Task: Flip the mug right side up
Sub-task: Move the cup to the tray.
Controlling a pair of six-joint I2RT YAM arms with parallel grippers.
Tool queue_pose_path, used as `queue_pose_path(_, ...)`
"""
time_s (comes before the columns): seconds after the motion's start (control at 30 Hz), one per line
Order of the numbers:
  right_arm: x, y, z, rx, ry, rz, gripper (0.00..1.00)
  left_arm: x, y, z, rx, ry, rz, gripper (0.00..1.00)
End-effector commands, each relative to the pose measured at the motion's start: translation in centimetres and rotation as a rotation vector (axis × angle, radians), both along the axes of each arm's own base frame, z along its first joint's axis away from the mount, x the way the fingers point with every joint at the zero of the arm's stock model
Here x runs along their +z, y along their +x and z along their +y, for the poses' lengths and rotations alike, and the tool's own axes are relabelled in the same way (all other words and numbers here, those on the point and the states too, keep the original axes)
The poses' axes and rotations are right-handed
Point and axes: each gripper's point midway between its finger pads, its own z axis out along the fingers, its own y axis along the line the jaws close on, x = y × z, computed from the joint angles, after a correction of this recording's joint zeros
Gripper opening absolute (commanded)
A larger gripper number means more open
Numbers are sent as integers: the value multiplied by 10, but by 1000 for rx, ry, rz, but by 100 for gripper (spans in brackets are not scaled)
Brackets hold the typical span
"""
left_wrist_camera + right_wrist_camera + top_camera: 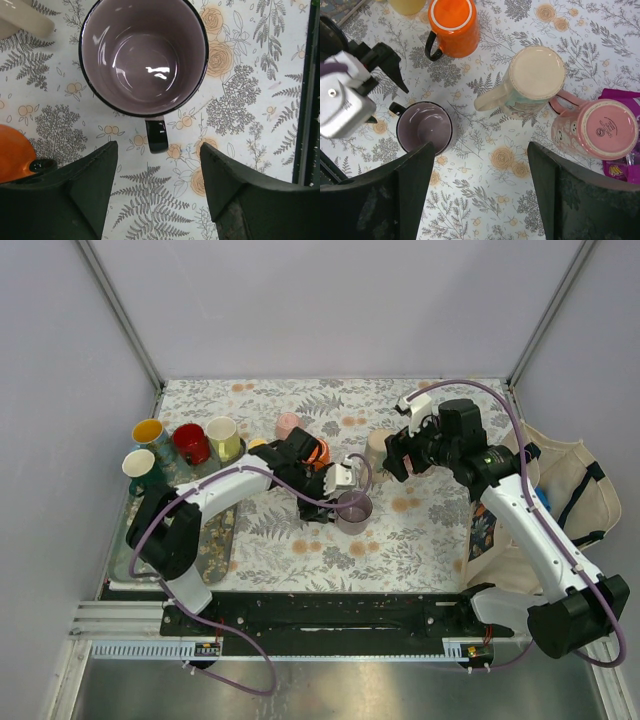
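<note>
Left wrist view: purple mug (144,55) upright, left gripper (158,192) apart and clear; right wrist view: cream mug (532,80) inverted, right gripper (480,192) apart above.

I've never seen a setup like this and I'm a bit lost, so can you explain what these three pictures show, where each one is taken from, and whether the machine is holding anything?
These are two robot arms bolted to the near edge of a table with a floral cloth. One picture looks down from above and behind them; the other two come from a small camera on each wrist, so the dark shapes at the bottom of those are that arm's own jaws.

The left gripper hovers over a purple mug that stands upright, mouth up; its jaws are apart and hold nothing. The right gripper is open and empty too, above a cream mug and a pink mug, both bottom up. An orange mug is nearby, also upside down. More mugs stand on a tray at the left.
</note>
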Motion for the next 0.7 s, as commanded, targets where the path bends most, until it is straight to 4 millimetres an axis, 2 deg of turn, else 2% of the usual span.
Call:
queue_pose_path(0.0,31,12,1,-21,43,-81,83,-5,18,-13,12,15,-104,69)
queue_pose_path(0.1,30,11,1,-20,42,-78,83,-14,24,-19,29,43,-96,66)
queue_pose_path(0.33,31,11,-1,-21,39,-86,82,-29,22,-26,18,70,-79,51)
queue_pose_path(0.6,23,12,1,-18,32,-69,82,-25,11,-27,-2,53,-32,17)
queue_pose_path(0.67,22,13,1,-16,31,-65,82,-24,7,-26,-5,57,-23,11)
